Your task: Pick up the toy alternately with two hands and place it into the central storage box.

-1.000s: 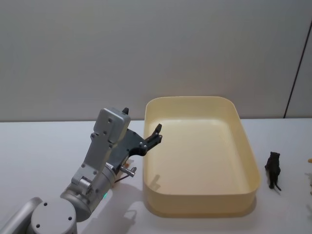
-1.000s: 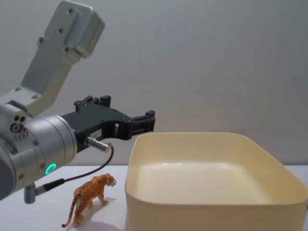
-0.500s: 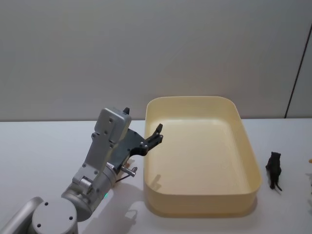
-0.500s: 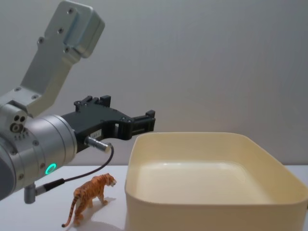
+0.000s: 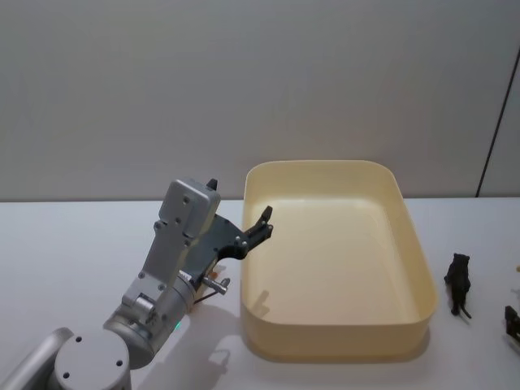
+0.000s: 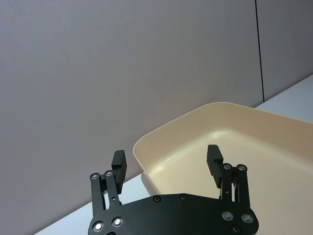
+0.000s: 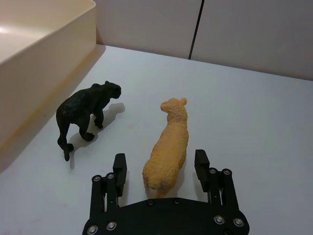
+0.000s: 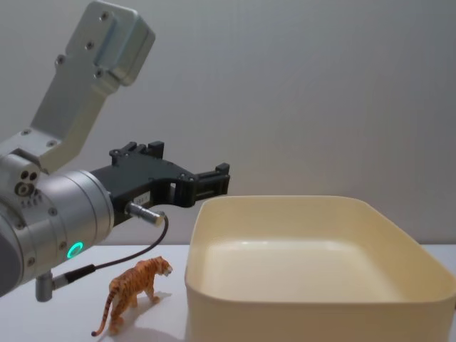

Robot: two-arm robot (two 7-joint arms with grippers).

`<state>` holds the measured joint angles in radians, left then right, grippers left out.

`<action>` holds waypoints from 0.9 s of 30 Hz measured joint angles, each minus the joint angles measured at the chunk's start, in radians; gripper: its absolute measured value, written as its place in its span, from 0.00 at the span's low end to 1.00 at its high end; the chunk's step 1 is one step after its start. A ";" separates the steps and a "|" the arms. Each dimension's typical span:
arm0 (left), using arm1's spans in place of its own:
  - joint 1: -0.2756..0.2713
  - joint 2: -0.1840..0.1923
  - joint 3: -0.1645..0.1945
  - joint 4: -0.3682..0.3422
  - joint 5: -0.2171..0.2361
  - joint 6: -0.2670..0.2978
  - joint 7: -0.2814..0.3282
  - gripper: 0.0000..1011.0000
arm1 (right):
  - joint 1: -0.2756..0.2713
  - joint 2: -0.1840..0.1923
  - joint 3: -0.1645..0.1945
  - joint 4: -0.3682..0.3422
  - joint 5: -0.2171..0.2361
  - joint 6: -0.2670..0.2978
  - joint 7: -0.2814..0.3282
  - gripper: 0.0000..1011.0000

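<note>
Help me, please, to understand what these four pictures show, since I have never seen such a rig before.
This is a two-armed robot at a white table; each arm ends in a black two-fingered gripper. One picture looks down from its head, one across from its chest, and two come from wrist cameras. In the middle stands an empty cream-yellow storage box. The left gripper hangs open and empty by the box's left rim; a toy tiger stands on the table beneath that arm. Right of the box stand a black panther figure and a yellow woolly animal. The right gripper is low, open, one finger on each side of the yellow animal, not closed on it. Nothing is held.
</note>
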<state>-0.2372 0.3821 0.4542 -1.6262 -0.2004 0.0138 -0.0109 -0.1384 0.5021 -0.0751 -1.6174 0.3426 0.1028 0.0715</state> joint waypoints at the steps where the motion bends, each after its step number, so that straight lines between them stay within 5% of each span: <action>1: 0.000 0.000 0.000 0.000 0.000 0.000 0.000 0.99 | 0.003 -0.002 -0.001 0.004 -0.003 0.001 0.001 0.83; 19: 0.000 0.000 0.000 0.000 0.000 0.000 0.000 0.99 | 0.044 -0.025 -0.019 0.049 -0.032 0.005 0.012 0.30; 27: 0.000 0.000 0.000 0.000 0.000 0.000 0.000 0.99 | 0.027 -0.021 -0.013 0.025 -0.022 -0.015 0.002 0.27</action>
<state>-0.2372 0.3821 0.4543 -1.6262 -0.2004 0.0138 -0.0110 -0.1114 0.4808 -0.0883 -1.5925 0.3204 0.0876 0.0735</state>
